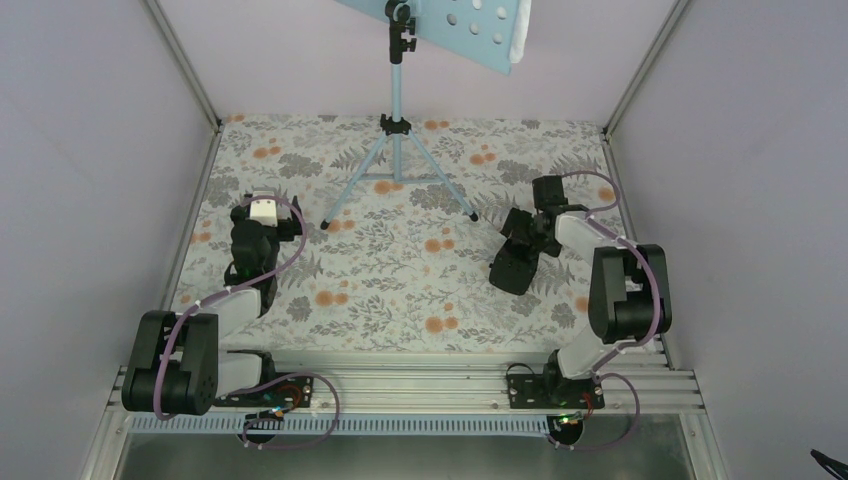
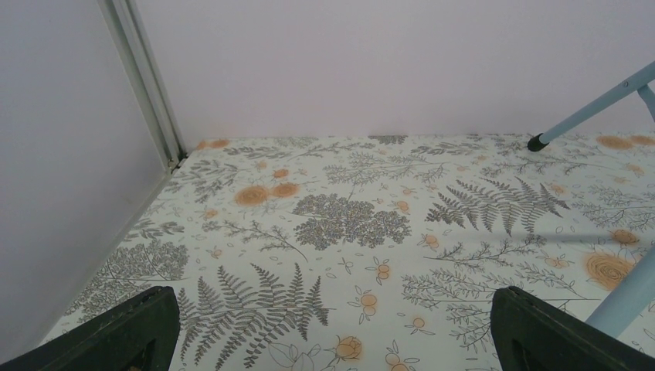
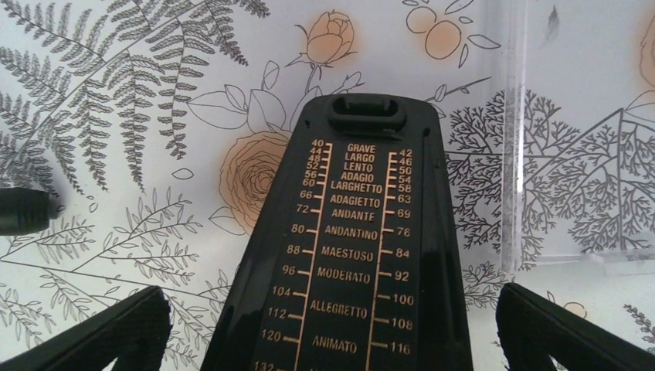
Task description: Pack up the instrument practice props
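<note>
Stand (image 1: pixel 397 110) is upright at 12 o'clock on the floral cloth (image 1: pixel 400 290), its 3 legs spread w/ feet on the cloth. Its hole-dotted tray (image 1: pixel 432 25) tilts at the top, partly cut off by the frame edge. A pale strip (image 1: pixel 518 40) runs along the tray's R edge; can't tell if it's paper. Box (image 1: pixel 513 268) sits approx 4 o'clock from cloth ctr, well apart from the stand's nearest foot. R gripper (image 1: pixel 522 240) is just at the box's 1 o'clock end. In the wrist view the R gripper (image 3: pixel 332 297) has jaws spread wide, fingers (image 3: pixel 116 332) either side of the box (image 3: pixel 363 255) w/ gaps both sides, not touching. Box face shows a gold tempo scale, GRAVE at the far end, ANIMATO nearer. A clear panel (image 3: pixel 571 154) shows at the box's 2 o'clock. L gripper (image 1: pixel 262 205) is at 9 o'clock, near the L wall. In its wrist view the L gripper (image 2: pixel 334 309) is spread wide over cloth w/ nothing btwn the fingers; the stand (image 2: pixel 587 116) shows one leg at 2 o'clock, another at 4.
</note>
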Robot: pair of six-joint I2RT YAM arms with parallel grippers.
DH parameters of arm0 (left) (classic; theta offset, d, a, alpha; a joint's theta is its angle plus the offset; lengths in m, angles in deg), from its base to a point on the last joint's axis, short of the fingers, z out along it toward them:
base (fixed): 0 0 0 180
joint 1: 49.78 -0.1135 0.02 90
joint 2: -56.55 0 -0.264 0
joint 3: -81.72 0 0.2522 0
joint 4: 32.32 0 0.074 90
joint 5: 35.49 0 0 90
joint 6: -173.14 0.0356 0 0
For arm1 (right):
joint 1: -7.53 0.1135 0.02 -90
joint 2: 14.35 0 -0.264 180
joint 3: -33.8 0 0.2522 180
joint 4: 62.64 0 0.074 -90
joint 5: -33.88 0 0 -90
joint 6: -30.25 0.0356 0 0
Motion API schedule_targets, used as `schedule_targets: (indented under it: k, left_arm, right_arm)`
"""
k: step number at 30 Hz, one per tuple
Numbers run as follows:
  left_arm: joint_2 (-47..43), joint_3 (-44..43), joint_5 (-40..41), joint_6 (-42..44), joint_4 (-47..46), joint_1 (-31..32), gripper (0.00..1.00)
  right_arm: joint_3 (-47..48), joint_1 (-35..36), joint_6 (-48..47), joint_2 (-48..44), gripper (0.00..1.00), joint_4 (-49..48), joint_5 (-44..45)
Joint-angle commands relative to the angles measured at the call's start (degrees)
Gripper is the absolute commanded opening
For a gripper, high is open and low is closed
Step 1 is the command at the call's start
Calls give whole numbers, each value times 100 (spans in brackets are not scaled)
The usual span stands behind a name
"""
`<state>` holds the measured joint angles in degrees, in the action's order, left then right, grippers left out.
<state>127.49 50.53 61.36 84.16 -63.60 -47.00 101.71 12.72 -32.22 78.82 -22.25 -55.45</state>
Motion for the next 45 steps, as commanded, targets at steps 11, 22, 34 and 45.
schedule_targets:
  k: [11,22,34,45]
  left_arm:
    - [78,-180,-37,47,-27,49,100]
    - [145,-231,-12,82,15,79,100]
    - [178,-251,18,105,29,112,100]
    - [196,-239,96,146,21,168,100]
  right_arm:
    - [109,125,-276,666,99,-29,-246]
    - [-26,129,-226,260,69,-534,-666]
    - [-454,486,-732,-1178,42,-1511,-409]
    - [-2345,1987,-1054,-3409,43,-3616,924]
